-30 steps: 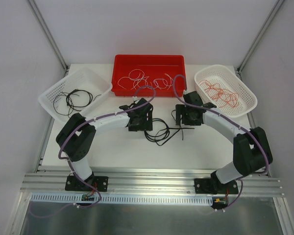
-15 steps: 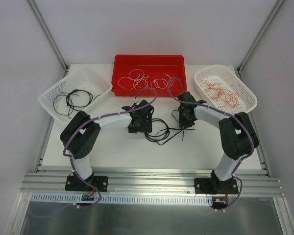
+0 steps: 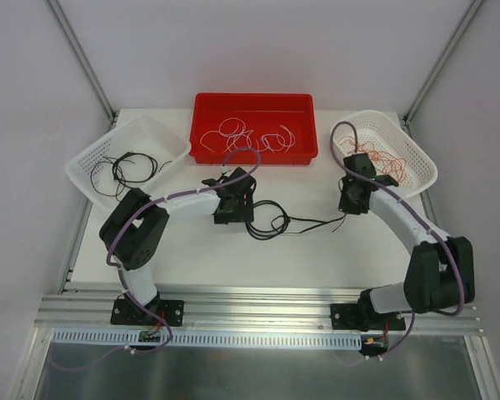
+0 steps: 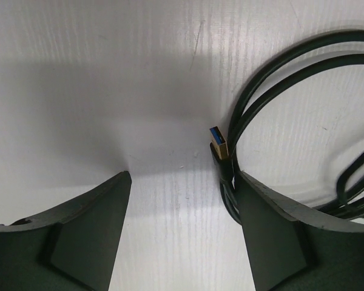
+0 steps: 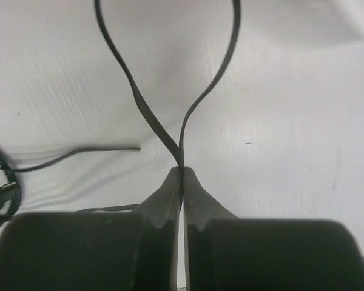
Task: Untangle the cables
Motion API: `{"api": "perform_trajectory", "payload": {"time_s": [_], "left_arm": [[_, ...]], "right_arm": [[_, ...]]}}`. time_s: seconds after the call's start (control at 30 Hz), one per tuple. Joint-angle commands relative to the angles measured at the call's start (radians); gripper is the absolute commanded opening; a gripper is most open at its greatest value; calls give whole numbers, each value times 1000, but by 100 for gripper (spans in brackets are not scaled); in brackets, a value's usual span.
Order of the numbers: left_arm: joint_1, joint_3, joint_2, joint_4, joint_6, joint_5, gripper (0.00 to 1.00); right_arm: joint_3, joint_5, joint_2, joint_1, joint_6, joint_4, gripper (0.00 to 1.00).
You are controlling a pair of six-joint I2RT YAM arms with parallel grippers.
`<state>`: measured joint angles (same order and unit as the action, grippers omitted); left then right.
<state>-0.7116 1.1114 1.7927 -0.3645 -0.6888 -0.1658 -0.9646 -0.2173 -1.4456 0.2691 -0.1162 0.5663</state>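
The left gripper [image 3: 235, 208] hangs over the middle of the tabletop [image 3: 192, 250] in the top view, just left of the black cable tangle [image 3: 271, 222]. The coils lie on the tabletop between the two arms. The right gripper [image 3: 350, 205] is well to the right of the coils, near the front corner of the right basket [image 3: 421, 162]. A thin black strand [image 3: 317, 222] runs from the coils toward it. At the back, the left basket [image 3: 162, 133] holds black cables [image 3: 125, 169], the red bin [image 3: 252, 104] holds white cables [image 3: 254, 137], and the right basket holds red-orange cables [image 3: 379, 160].

In the left wrist view, that gripper's jaws stand wide apart and low over the tabletop, holding nothing. A USB plug [image 4: 218, 139] with a blue insert lies between the fingers, just inside the one on the right of the picture. Its black lead runs back along that finger, apparently touching it. More black loops curve away at the upper right and outside that finger.

In the right wrist view, the fingers are pinched together on a black cable. Two flat runs of it rise from the closed tips and spread into an open loop above the tabletop. To the left, a loose cable end [image 5: 118, 148] lies flat, apart from the fingers. Part of a dark coil shows at the left edge.
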Motion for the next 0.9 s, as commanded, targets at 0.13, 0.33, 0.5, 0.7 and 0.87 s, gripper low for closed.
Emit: {"api": "perform_trajectory", "payload": {"time_s": [0.13,0.33,0.5,0.7,0.87], "left_arm": [[34,-59,-12,-37,12,-11,70],[44,-65,-12,-40,14,-6,70],[60,-79,-26,-44,15,-5,70],[63,-91,-105,-47,35,12,76],[37,-81,-280,-47,106,54,87]], "right_arm": [[-235,-44,299,-76,98,190,1],[-406,45,454,-76,139,250,1],[-555,102,527,-77,174,271,1],[-561,335,556,-74,171,231,1],[-421,515,564,-76,84,139,1]]}}
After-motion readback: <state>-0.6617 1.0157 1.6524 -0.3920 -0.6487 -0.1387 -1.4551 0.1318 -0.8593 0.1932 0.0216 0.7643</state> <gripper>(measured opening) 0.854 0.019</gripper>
